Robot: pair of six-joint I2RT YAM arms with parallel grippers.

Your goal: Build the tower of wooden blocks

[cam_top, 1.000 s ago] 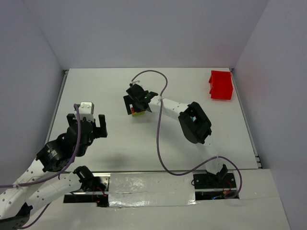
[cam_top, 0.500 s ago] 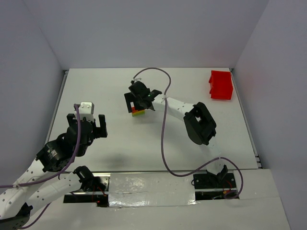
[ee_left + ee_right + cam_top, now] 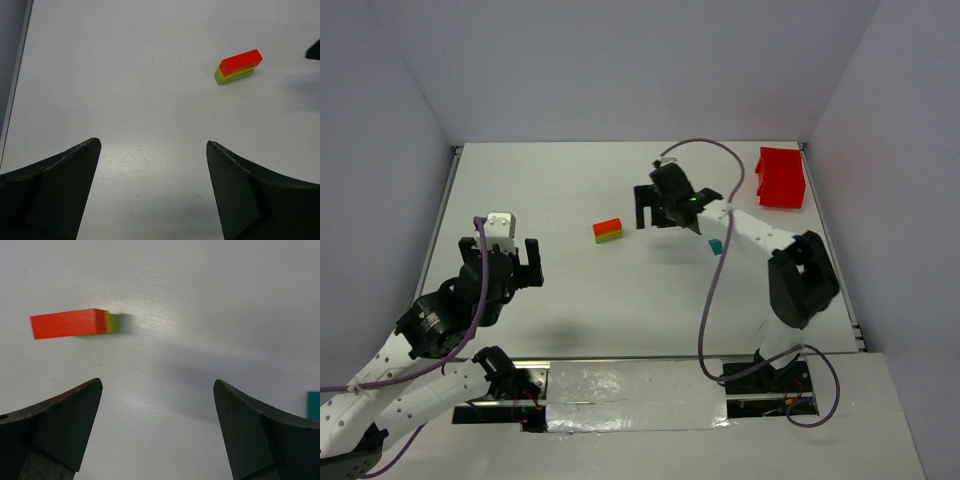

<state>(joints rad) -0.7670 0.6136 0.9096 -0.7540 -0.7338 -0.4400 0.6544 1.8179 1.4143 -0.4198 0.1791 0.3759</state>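
Now L gripper (image 3: 152, 145), R gripper (image 3: 157, 382) wide open, empty; wood block tower (image 3: 608, 230) well apart

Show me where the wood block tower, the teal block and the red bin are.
wood block tower (image 3: 607, 227): top external view, on its red top block.
teal block (image 3: 716, 246): top external view, on its upper face.
red bin (image 3: 780, 196): top external view, on its near wall.

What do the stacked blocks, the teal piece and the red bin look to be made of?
The stacked blocks: likely painted wood, from matte red, yellow and green layers with crisp square edges. The teal piece: probably the same, though too small to tell. The red bin: looks like moulded plastic, being one uniform bright red with thin walls.
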